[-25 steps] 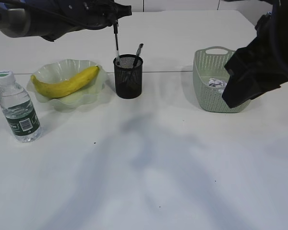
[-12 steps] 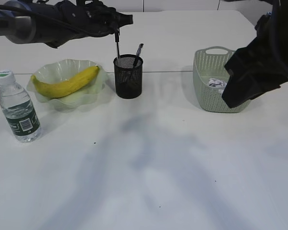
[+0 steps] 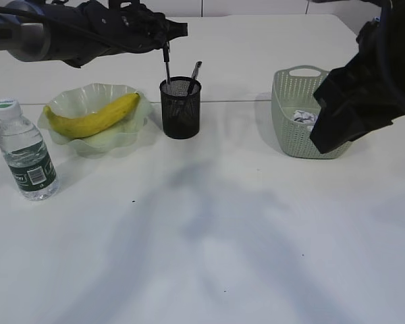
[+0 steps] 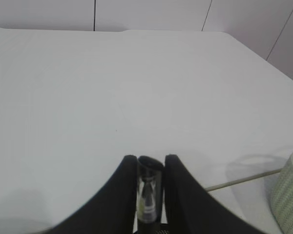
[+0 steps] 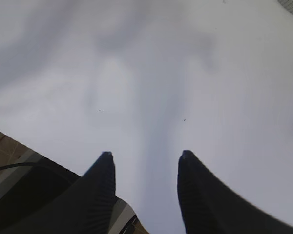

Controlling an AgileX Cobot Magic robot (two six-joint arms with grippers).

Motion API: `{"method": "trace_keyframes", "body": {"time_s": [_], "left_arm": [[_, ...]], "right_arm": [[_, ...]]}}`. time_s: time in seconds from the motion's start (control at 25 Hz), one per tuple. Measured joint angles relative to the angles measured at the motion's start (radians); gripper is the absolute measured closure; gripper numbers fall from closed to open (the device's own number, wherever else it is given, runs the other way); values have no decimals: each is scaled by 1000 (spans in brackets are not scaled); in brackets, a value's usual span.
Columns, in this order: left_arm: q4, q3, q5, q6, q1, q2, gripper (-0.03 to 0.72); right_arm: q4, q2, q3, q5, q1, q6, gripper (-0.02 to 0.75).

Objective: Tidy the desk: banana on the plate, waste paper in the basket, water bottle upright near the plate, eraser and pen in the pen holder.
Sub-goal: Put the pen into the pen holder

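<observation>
- Where the exterior view looks down at a slant, the pen holder (image 3: 180,108) stands on the white tabletop (image 3: 209,229) with two pens in it; the left tool (image 3: 166,44) pinches the top of the upright pen (image 3: 167,67), whose lower end is inside the cup.
- The banana (image 3: 92,119) lies in the plate (image 3: 67,101); the water bottle (image 3: 25,152) stands upright just beside the plate.
- Crumpled waste paper (image 3: 302,117) lies in the basket (image 3: 293,101); the right arm's dark bulk hides the basket's right side.
- From the left wrist view, the two dark fingers (image 4: 124,195) sit close on either side of the pen's top; the basket's edge is cut off at lower right.
- From the right wrist view, the right tool (image 5: 145,156) stands spread and empty over bare tabletop.
- The eraser cannot be made out.
</observation>
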Motion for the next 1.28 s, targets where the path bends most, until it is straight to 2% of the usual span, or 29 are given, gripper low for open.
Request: {"method": "trace_keyframes", "body": {"time_s": [0.48, 0.76, 0.8, 0.84, 1.04, 1.16, 1.28], "left_arm": [[-5, 0, 0, 0, 0, 0, 487], [-7, 0, 17, 0, 0, 0, 476], [-7, 0, 30, 0, 34, -3, 476], [-7, 0, 49, 0, 29, -11, 477], [-3, 0, 240, 0, 24, -75, 543], [17, 0, 368, 0, 61, -115, 596], [41, 0, 496, 0, 118, -144, 617]], "right_arm": [[0, 0, 0, 0, 0, 0, 417], [-15, 0, 0, 0, 0, 0, 417], [-21, 0, 0, 0, 0, 0, 417], [-27, 0, 0, 0, 0, 0, 417], [-33, 0, 0, 0, 0, 0, 417], [-33, 0, 0, 0, 0, 0, 417], [-33, 0, 0, 0, 0, 0, 417]]}}
